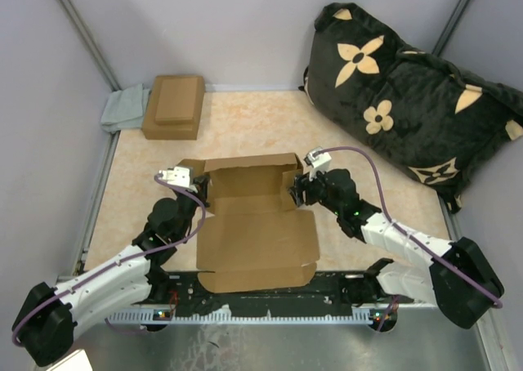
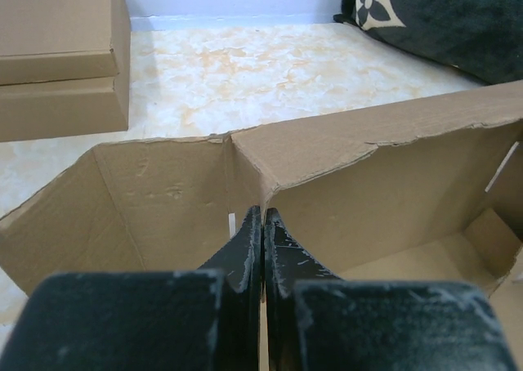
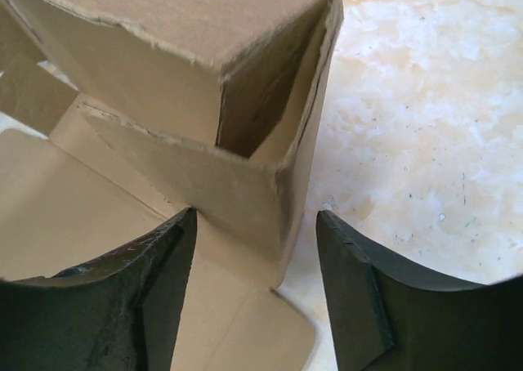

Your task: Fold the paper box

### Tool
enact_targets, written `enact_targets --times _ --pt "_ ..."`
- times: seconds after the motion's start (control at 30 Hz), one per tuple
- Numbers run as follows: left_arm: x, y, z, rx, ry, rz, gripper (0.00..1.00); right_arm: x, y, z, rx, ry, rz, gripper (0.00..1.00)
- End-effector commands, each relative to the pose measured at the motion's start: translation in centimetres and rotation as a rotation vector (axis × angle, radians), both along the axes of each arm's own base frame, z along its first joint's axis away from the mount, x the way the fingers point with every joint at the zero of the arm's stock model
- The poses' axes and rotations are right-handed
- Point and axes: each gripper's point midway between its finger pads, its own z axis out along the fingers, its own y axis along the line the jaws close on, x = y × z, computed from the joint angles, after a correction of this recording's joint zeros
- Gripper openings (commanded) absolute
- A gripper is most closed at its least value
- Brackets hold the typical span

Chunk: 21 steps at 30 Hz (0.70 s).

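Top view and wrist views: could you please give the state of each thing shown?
Paper box, partly folded, rear walls upright, front flap flat.
Left gripper, shut, at the box's left wall.
Right gripper, open, straddling the box's right corner.
Small boxes, closed, stacked.
Cloth, crumpled.

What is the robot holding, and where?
The left tool pinches the paper box by its left side wall. The right tool is open around the right wall, not gripping.
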Motion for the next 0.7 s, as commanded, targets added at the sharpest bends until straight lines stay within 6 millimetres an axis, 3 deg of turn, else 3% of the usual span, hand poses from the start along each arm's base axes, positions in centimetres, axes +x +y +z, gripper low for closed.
enact_targets --times 0.0,0.17,0.27,0.53,0.67 --pt "-0.3 -0.9 1.4 -0.026 -0.042 -0.046 0.0 2.4 0.1 2.7 0.058 -0.093 -0.084 0.56" --pt "-0.3 -1.3 1.3 -0.014 -0.045 -0.065 0.0 2.5 0.7 3.1 0.084 -0.113 -0.064 0.37" --pt "-0.3 -1.6 1.1 0.001 -0.04 -0.075 0.0 2.2 1.2 3.3 0.097 -0.123 -0.031 0.35" --pt "-0.6 -3.1 1.1 0.021 -0.047 -0.147 0.0 2.2 1.7 2.8 0.057 -0.118 0.012 0.65" --pt "-0.7 -3.2 1.2 0.025 -0.057 -0.155 0.0 2.9 1.7 2.4 0.03 -0.12 0.001 0.68"
